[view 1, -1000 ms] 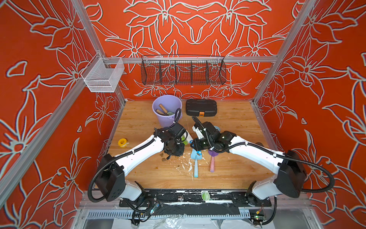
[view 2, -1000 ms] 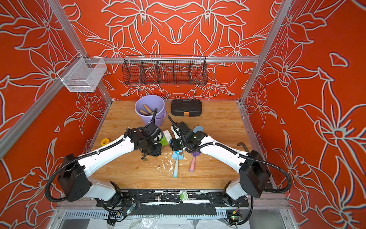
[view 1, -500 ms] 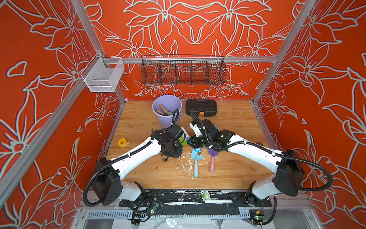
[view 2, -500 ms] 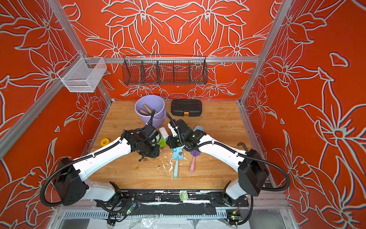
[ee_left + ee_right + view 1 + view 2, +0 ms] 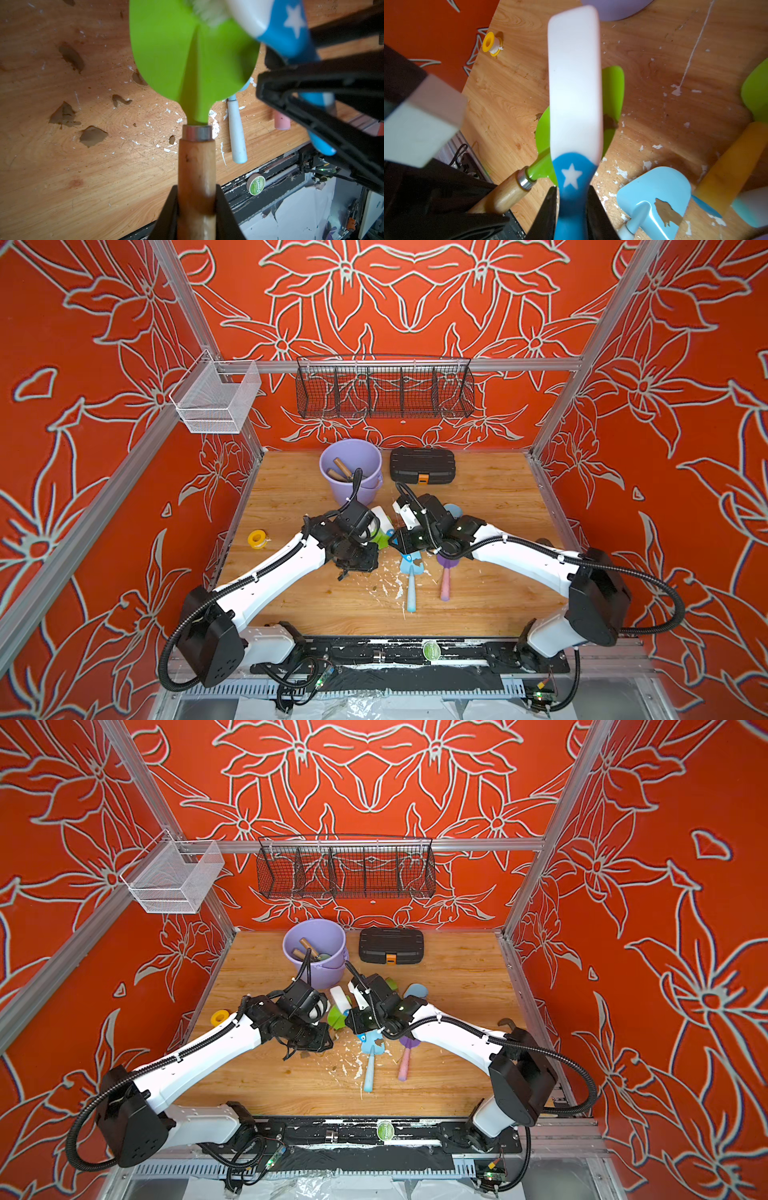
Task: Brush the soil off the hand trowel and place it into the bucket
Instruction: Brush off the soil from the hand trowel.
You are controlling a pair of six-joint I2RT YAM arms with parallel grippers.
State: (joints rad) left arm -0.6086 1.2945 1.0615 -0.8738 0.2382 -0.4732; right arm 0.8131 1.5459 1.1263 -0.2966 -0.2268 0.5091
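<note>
Nearest us, low in a top view, we see a blue trowel (image 5: pixel 411 589) lying on the counter (image 5: pixel 490 597) among white flecks. Just beyond it, at mid-frame, the left claw (image 5: pixel 196 199) pinches the wooden handle of the green trowel (image 5: pixel 166 52). The right claw (image 5: pixel 572 205) clamps the blue grip of the brush (image 5: pixel 574 83), whose white head crosses the green blade, bristles against it. We spot a clump of soil (image 5: pixel 609 122) on that blade's edge, and more clumps dot the counter at the left of the left wrist view. Farthest, at upper centre, the bucket (image 5: pixel 368 490) stands upright with wooden-handled tools (image 5: pixel 343 467) inside.
</note>
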